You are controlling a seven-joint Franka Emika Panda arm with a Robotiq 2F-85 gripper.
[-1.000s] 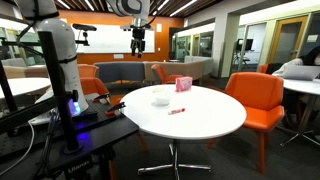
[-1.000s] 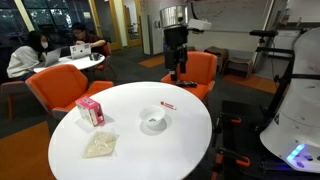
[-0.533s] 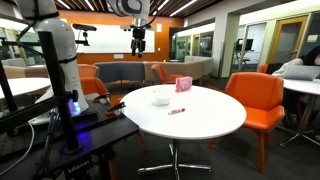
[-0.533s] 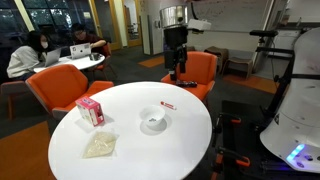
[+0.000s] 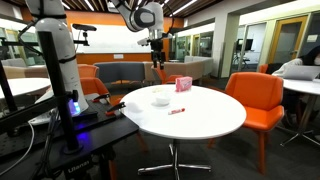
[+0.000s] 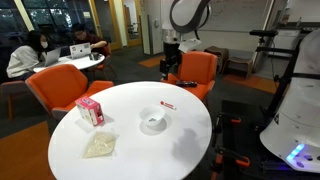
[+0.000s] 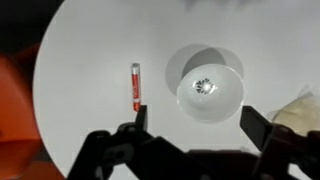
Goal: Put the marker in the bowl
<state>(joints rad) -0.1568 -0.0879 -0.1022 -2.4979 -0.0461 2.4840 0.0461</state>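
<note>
While arm (image 5: pixel 148 15) hangs above table (image 5: pixel 205 118), tool (image 7: pixel 195 112) points down, jaws apart

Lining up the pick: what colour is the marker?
The marker is red; the wrist view shows it best.

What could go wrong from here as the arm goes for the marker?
The marker is thin and lies flat on the smooth table, so an off-centre pinch might roll it away. In the wrist view the open gripper frames the bowl, not the marker, so a finger could bump the bowl on descent. The bowl looks shallow, so the marker may slide out.
</note>
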